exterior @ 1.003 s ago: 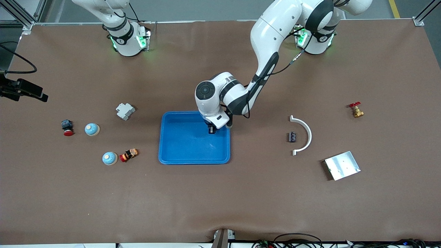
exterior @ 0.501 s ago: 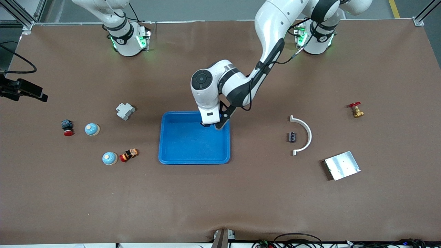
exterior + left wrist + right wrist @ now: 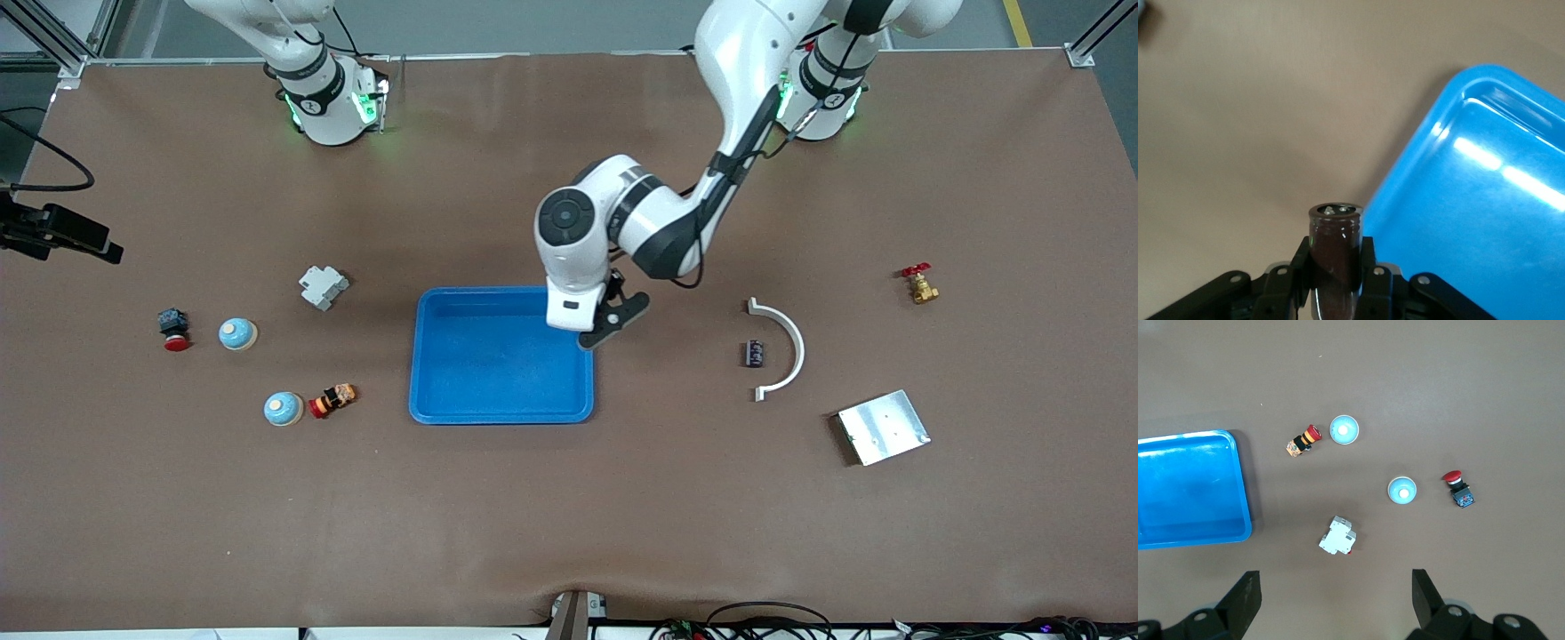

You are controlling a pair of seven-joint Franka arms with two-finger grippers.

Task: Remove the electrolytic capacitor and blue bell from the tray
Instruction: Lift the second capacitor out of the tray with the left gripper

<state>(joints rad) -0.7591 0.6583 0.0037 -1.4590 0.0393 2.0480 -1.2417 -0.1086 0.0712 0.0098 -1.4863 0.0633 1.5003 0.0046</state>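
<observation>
My left gripper (image 3: pixel 594 336) is shut on a dark brown capacitor (image 3: pixel 1335 240), held upright over the corner of the blue tray (image 3: pixel 413 356) at the left arm's end. The left wrist view shows the tray's rim (image 3: pixel 1405 180) just beside the capacitor. A second small capacitor (image 3: pixel 755 353) lies on the table inside a white curved piece. Two blue dome bells (image 3: pixel 237 333) (image 3: pixel 284 408) sit toward the right arm's end; they also show in the right wrist view (image 3: pixel 1402 490) (image 3: pixel 1343 429). My right gripper (image 3: pixel 1335 590) is open and empty, high above the table.
A white breaker (image 3: pixel 323 287), a red push button (image 3: pixel 174 329) and an orange-red button (image 3: pixel 332 399) lie near the bells. A white curved piece (image 3: pixel 787 347), a metal plate (image 3: pixel 883 427) and a brass valve (image 3: pixel 919 284) lie toward the left arm's end.
My left gripper has risen from low inside the tray and swung toward the left arm's end of the tray, still holding the capacitor. The right arm has not moved.
</observation>
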